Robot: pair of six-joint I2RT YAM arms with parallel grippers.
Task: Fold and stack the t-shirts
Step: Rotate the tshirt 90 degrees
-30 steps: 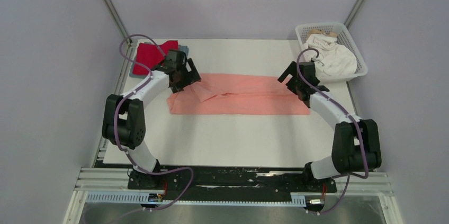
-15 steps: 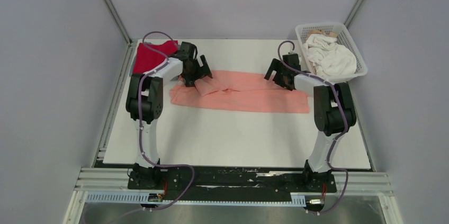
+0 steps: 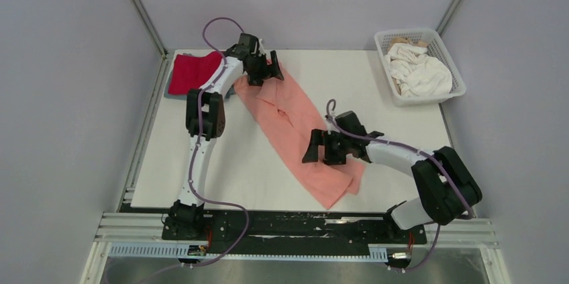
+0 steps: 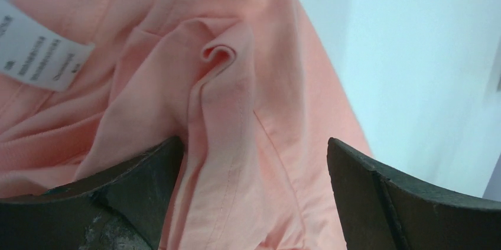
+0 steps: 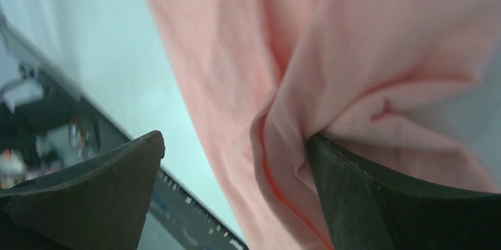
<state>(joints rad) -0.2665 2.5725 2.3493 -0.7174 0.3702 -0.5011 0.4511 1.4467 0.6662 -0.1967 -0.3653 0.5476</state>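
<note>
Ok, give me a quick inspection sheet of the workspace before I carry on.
Surface: white table, no stains seen.
Job's things: salmon-pink t-shirt lying diagonally; red t-shirt folded, far-left corner; white t-shirts heaped in basket.
Clutter: nothing seen.
Grippers: left tool at the pink shirt's far end, right tool over its near half; both show fingers apart, cloth between.
Cables: purple cables loop along each arm.
Surroundings: plain walls, nothing seen.

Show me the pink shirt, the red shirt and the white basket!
Salmon-pink cotton t-shirt (image 3: 295, 129): top view, middle of the cloth.
Folded red cotton t-shirt (image 3: 188, 73): top view, its flat top.
White plastic mesh basket (image 3: 448, 58): top view, right side wall.
</note>
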